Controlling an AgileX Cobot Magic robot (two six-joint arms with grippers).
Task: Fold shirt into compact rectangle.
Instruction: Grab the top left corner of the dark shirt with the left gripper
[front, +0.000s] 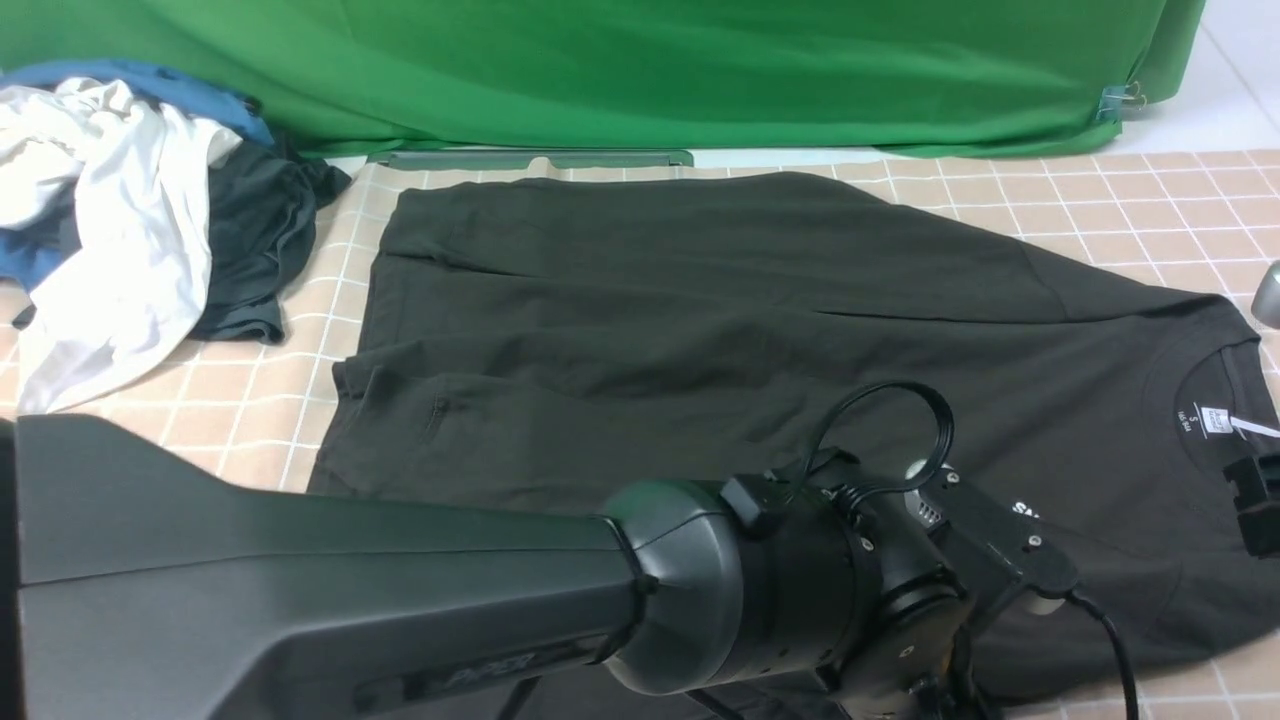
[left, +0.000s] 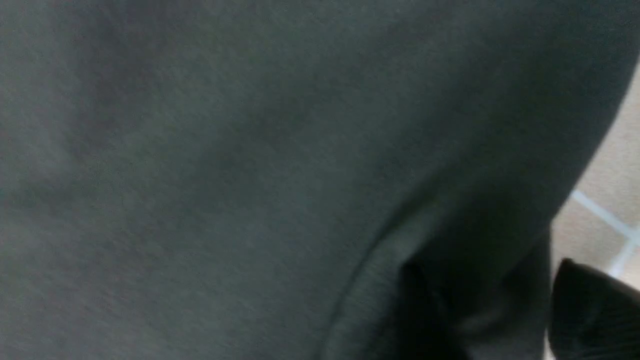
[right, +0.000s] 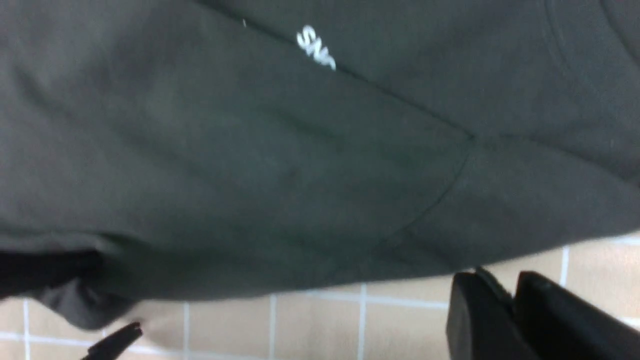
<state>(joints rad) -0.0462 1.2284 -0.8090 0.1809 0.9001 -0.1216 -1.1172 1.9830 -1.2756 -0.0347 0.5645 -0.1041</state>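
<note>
Front view shows the shirt (front: 640, 300) spread flat on the checked tablecloth (front: 1100, 200). Its collar and white neck label (front: 1215, 420) lie toward the robot's right and its bottom hem toward the left, near a heap of other clothes (front: 120, 200) but apart from it. The left arm (front: 300, 560) hides most of the near edge. In the right wrist view the near side looks turned over onto the chest, since a fold line cuts across the white print (right: 315, 47).

The left gripper (left: 495, 280) stands part open, with one finger on either side of a rolled edge of the shirt. That picture is dark and very close, so I cannot tell whether the fingers press the cloth. The right gripper (right: 500, 285) is all but closed, with only a slit between its fingers, and holds nothing. It sits over bare tablecloth just beside the shirt's near edge, by the sleeve seam.

The shirt should handle as light, soft and limp. It will sag from any held point and has no stiffness to carry a fold by itself. Doubled layers may slide on each other, so a pinch likely needs to catch both. The near folded edge looks the best hold, one grip toward the sleeve and one toward the hem, so the cloth lifts evenly.
</note>
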